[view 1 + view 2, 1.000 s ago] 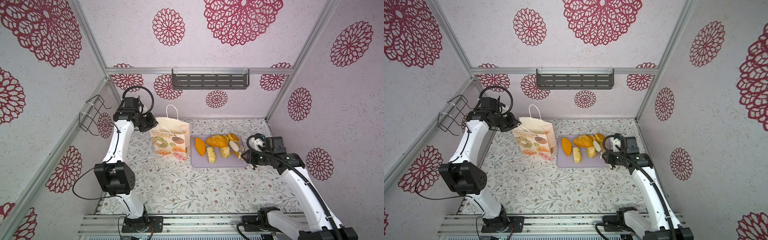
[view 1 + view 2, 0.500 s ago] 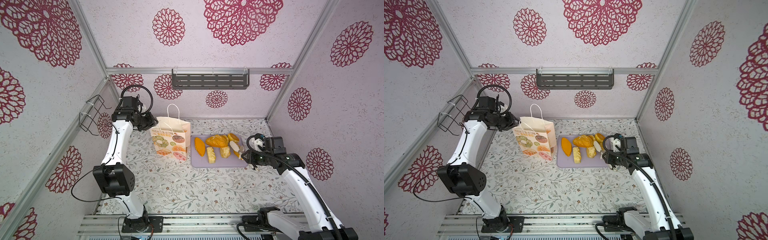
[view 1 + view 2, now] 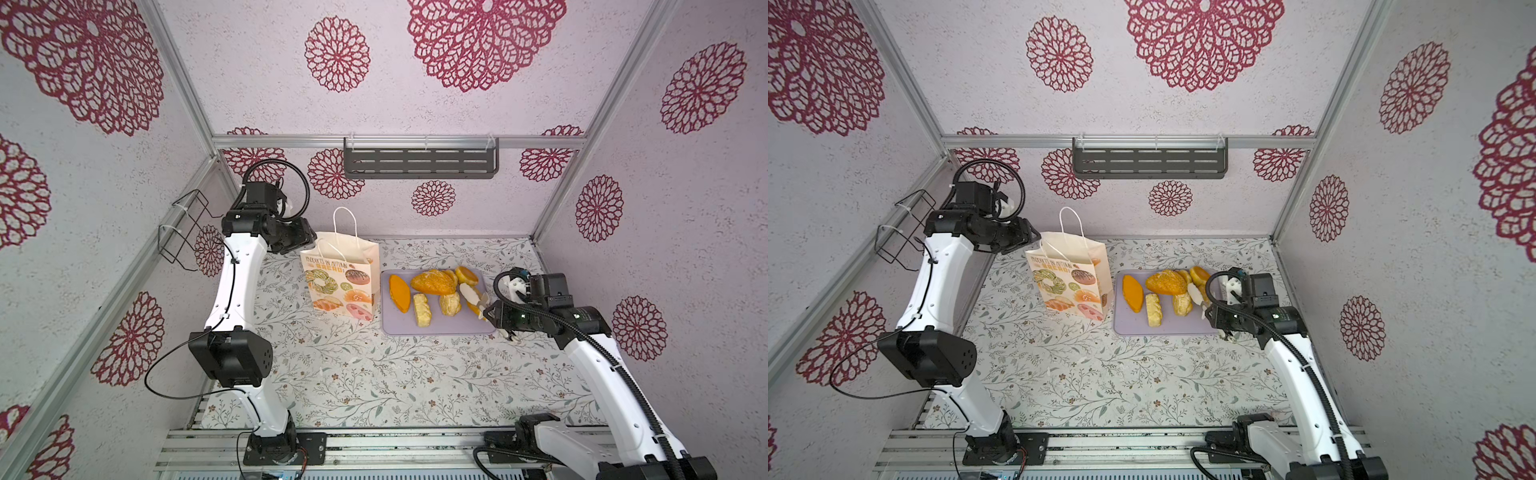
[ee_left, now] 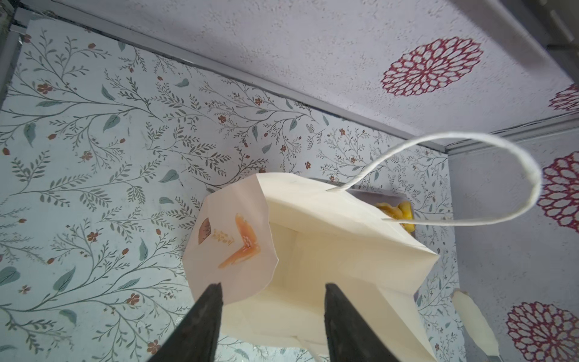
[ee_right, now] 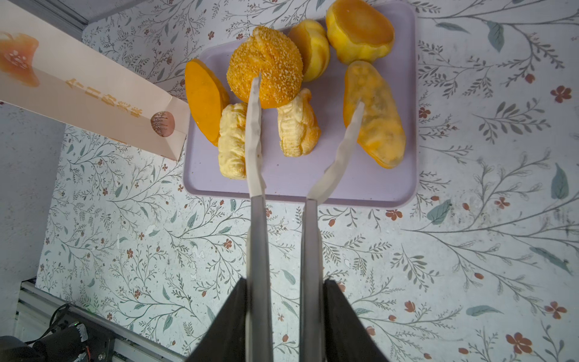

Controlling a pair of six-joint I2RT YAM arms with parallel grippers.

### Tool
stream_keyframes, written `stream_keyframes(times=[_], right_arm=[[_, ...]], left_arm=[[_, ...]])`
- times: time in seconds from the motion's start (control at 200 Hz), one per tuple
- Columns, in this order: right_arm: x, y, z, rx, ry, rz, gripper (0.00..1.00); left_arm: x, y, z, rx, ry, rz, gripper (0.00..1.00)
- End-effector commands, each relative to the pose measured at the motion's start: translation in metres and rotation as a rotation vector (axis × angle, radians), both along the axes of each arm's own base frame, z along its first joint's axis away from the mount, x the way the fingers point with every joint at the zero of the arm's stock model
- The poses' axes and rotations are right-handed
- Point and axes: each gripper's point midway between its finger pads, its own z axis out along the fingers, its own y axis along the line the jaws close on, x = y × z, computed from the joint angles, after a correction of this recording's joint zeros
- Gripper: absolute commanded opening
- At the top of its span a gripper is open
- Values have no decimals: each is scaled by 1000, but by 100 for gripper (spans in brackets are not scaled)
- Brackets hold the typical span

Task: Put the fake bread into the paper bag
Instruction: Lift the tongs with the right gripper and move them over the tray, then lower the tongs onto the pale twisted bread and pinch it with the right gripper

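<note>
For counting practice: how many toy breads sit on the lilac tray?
7, all on the flat lilac tray: orange oval, sesame bun, pale loaf, pale roll, yellow bun, orange-topped bun, long loaf.

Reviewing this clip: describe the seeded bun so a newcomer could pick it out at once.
Find the lilac tray right of the paper bag. Along the tray's far edge, near the middle, sits the seeded bun: round, golden-orange, and the only piece speckled all over with pale seeds.
</note>
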Motion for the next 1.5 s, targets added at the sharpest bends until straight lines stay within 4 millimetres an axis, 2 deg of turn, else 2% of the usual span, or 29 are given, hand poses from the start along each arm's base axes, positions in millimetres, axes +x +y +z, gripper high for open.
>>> stream_keyframes(times=[0.0,0.315,0.525,0.831,1.271,1.496], right_arm=[[3,0,25,-10,-92,13,39],[1,-3,22,-24,-88,8,40],[-1,-4,21,-23,-84,4,40],[-8,-4,16,-12,-62,-4,40],[-14,11,-22,82,35,-2,40],[-7,21,-32,61,48,26,42]], left_arm=[[2,1,-14,51,45,-15,56],[4,-5,-31,136,91,-23,54],[5,4,-33,182,96,14,28],[4,8,-26,200,79,41,8],[-4,9,-24,184,81,54,1],[-7,7,-21,168,72,53,0]])
